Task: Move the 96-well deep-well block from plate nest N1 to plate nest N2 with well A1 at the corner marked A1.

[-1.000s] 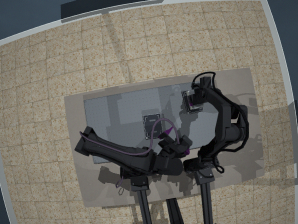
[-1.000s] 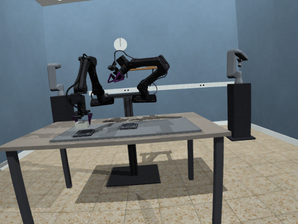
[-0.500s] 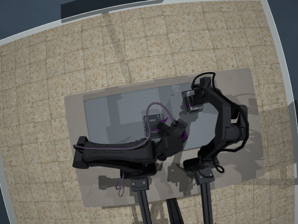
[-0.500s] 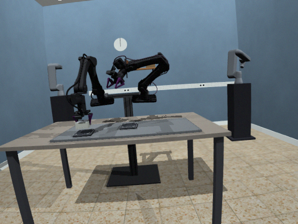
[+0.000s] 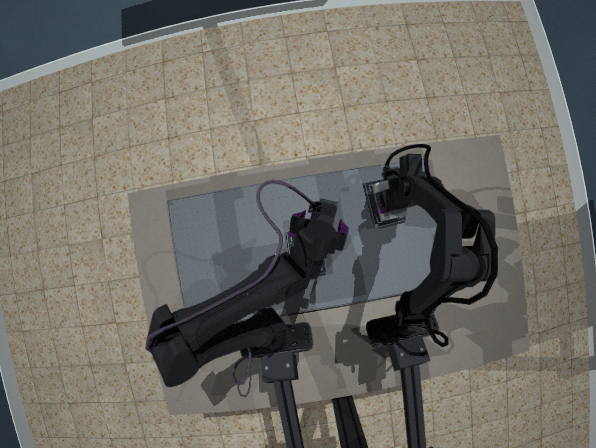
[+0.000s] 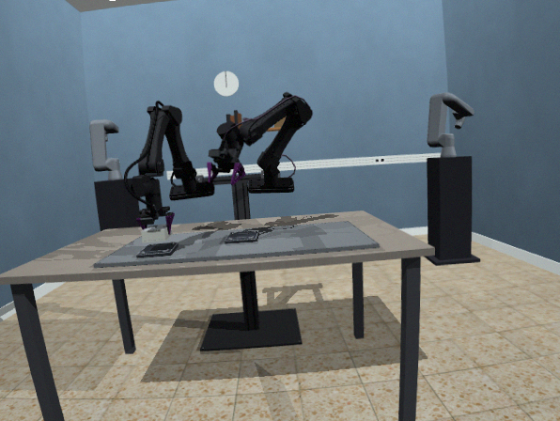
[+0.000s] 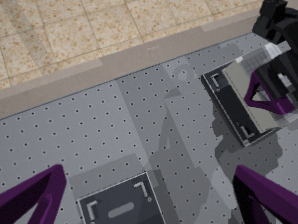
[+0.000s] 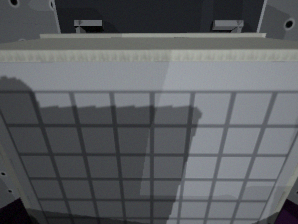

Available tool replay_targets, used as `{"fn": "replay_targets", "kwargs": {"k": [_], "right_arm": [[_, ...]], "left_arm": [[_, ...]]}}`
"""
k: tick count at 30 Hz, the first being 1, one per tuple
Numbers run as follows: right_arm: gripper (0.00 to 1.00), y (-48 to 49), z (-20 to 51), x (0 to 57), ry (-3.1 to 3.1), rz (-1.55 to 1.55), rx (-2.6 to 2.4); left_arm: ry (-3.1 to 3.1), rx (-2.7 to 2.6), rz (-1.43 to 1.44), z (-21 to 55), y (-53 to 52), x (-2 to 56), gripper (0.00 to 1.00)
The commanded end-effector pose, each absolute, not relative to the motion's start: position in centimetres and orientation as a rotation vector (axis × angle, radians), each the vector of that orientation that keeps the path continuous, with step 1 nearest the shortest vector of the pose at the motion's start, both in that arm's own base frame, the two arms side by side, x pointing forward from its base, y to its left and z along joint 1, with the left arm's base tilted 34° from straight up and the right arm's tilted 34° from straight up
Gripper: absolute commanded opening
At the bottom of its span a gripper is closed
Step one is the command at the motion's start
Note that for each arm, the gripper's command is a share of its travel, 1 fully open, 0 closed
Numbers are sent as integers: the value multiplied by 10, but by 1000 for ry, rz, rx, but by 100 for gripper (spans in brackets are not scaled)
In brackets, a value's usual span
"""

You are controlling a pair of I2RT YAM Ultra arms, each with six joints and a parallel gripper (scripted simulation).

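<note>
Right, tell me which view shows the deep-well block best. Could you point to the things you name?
The right wrist view: the deep-well block [image 5: 382, 189] [image 6: 155, 235] [image 7: 240, 85] [image 8: 150, 140] fills it, its grid of wells plain. The top view shows a sliver beside the right arm [image 5: 445, 240] [image 6: 152, 150] [image 7: 285, 30]; the exterior, a small pale side; the left wrist, a side, partly covered.

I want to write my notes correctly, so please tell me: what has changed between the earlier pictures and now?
The left gripper has swung outward from the arm bases and come lower, now partly hiding the middle nest from above. Its jaws are open and empty. Nothing was visibly grasped or released. The right gripper and the block stayed in place.
</note>
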State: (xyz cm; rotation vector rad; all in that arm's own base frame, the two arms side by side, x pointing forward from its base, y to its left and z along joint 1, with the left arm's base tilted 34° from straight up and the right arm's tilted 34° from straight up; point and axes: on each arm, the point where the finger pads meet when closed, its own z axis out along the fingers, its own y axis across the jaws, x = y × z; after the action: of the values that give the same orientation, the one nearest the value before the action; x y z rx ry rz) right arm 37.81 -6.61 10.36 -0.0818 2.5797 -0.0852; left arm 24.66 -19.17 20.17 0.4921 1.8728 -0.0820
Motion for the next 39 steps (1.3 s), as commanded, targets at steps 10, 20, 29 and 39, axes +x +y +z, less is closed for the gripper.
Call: {"fn": "replay_targets", "kwargs": {"k": [10,20,29,39], "right_arm": [[81,-70,119,380,2538,-95,-75],[81,-70,119,380,2538,-95,-75],[81,-74,128,384,2514,-103,-50],[81,-14,104,363,2503,-121,128]], "left_arm": [[1828,267,-102,212,-111,326,100],[1771,125,-23,221,-30,352,100],[1754,45,44,223,14,355,100],[1770,20,61,219,21,354,100]]}}
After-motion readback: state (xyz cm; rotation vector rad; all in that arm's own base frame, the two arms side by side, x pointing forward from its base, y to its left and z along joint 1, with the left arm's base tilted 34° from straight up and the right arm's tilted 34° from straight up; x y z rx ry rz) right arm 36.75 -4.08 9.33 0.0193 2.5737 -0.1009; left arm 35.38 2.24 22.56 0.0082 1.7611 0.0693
